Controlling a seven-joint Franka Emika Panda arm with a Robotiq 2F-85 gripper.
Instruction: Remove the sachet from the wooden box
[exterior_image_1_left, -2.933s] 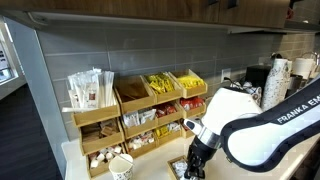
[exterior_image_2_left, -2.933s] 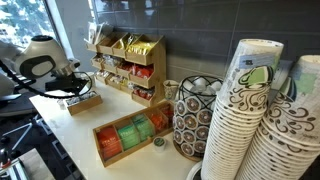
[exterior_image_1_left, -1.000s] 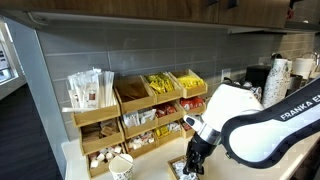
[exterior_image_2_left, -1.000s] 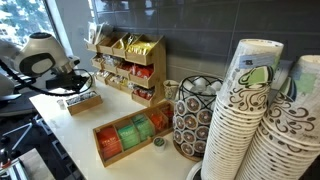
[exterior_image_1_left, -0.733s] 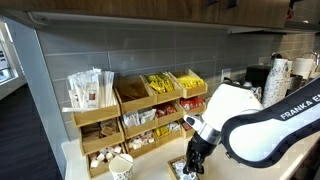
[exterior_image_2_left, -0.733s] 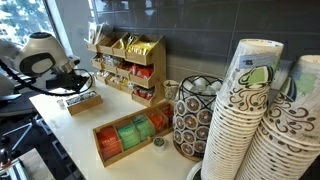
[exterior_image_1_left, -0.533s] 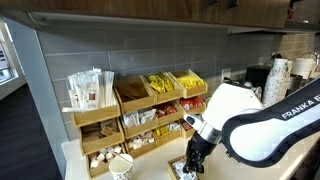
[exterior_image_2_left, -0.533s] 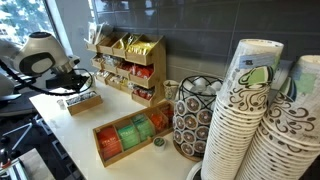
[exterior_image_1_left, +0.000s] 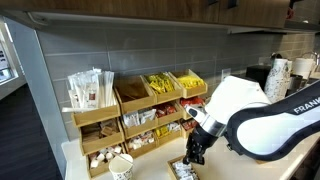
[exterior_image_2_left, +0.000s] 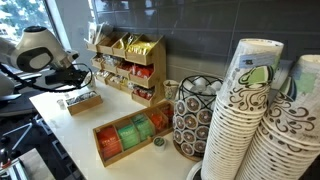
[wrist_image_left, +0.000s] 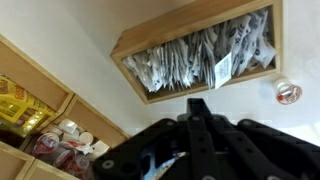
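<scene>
Gripper (wrist_image_left: 195, 108): narrow, fingertips nearly meeting; whether it pinches a sachet cannot be told.
Wooden box (exterior_image_2_left: 83, 101): under the gripper, near the counter's (exterior_image_2_left: 72, 132) end edge.
Sachets (wrist_image_left: 190, 58): pale, crowded inside the wooden box.
</scene>
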